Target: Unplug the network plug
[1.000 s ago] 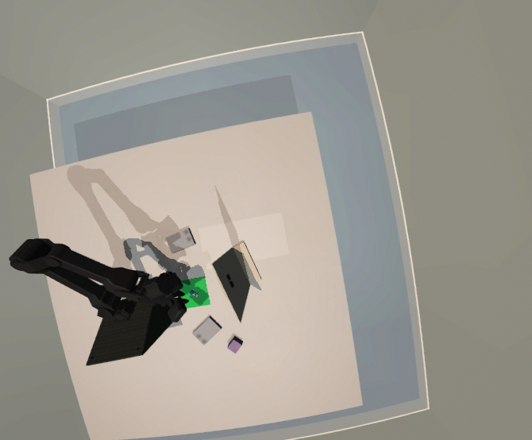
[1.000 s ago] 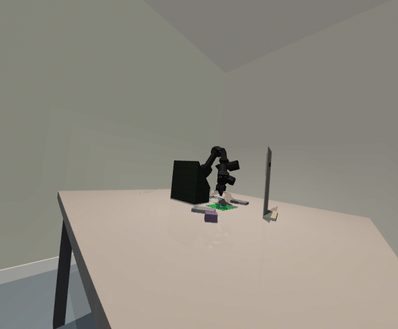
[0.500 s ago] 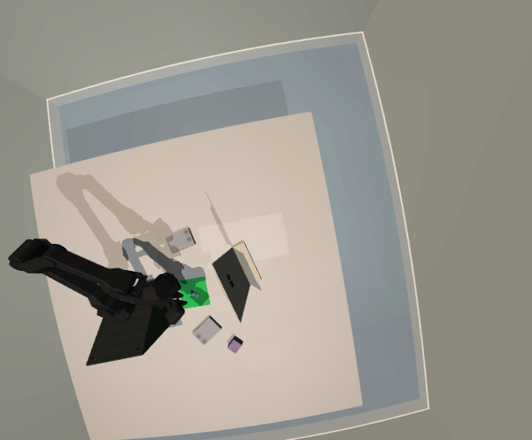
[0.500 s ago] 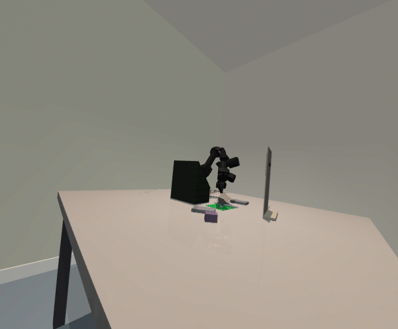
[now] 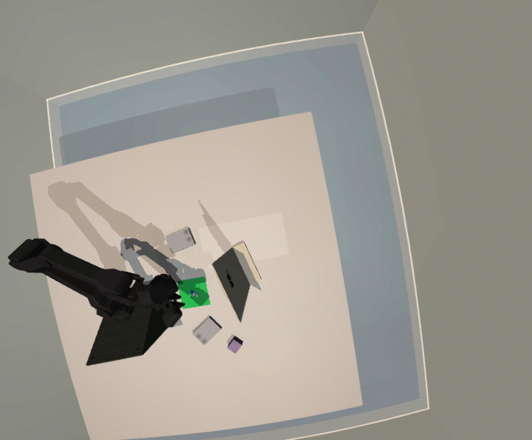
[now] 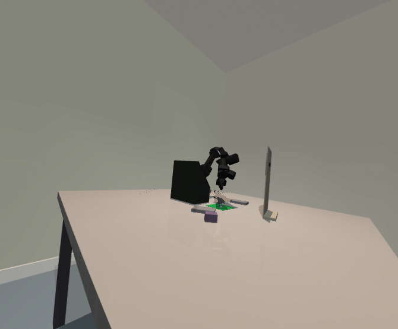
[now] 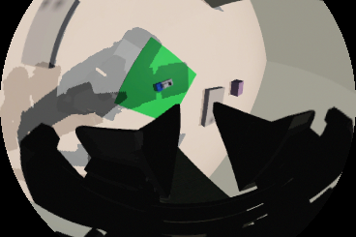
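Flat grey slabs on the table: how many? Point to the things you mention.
2. One flat grey rectangular slab (image 5: 180, 240) (image 6: 239, 202) (image 7: 47, 30) lies near the green square (image 5: 201, 283) (image 6: 213, 206) (image 7: 155, 52); the other (image 5: 206, 330) (image 6: 202, 209) (image 7: 214, 103) lies near the small purple block (image 5: 235, 345) (image 6: 211, 217) (image 7: 236, 88). The black arm could hide more.

Surface notes, clock positions from the green square in the top view. Table (image 5: 280, 369) (image 6: 227, 283) (image 7: 237, 33): smooth, light gloss, faint reflections. Green square (image 5: 201, 283) (image 6: 213, 206) (image 7: 142, 76): flat, smooth. Base housing (image 5: 119, 338) (image 6: 185, 182), 8 o'clock: matt black, finely lined top. Arm (image 5: 72, 272) (image 6: 209, 161), 9–10 o'clock: matt black, plastic look. Upright panel (image 5: 242, 298) (image 6: 267, 184), 3 o'clock: smooth, matt. Grey slab (image 5: 180, 240) (image 6: 239, 202) (image 7: 48, 28), between 11 and 12: smooth, soft highlights. Purple block (image 5: 235, 345) (image 6: 211, 217) (image 7: 237, 87), 5 o'clock: smooth, matt. Plug (image 5: 194, 293) (image 6: 220, 205) (image 7: 163, 85): too small to call.
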Motion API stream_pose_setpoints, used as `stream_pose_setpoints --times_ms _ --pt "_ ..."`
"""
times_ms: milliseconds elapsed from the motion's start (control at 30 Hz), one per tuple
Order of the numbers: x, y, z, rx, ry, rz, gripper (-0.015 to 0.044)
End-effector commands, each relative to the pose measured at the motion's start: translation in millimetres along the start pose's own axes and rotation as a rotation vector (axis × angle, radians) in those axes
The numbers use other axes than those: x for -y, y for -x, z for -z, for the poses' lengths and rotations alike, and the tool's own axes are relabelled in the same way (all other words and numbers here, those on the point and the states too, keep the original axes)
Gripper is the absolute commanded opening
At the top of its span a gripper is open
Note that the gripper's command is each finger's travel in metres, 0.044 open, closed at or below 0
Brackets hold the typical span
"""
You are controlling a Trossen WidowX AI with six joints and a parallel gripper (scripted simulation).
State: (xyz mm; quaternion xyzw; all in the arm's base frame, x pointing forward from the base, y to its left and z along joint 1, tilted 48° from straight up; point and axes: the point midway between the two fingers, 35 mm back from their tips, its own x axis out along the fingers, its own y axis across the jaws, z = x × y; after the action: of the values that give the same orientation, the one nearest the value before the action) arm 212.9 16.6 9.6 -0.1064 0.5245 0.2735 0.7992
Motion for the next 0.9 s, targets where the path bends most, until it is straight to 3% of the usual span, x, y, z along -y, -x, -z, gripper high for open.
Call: stream_pose_setpoints --times_ms 0,867 --pt "3 7 -2 0.012 0.006 0.006 0.0156" --pt "31 44 -2 0.001 0.002 0.003 0.0156"
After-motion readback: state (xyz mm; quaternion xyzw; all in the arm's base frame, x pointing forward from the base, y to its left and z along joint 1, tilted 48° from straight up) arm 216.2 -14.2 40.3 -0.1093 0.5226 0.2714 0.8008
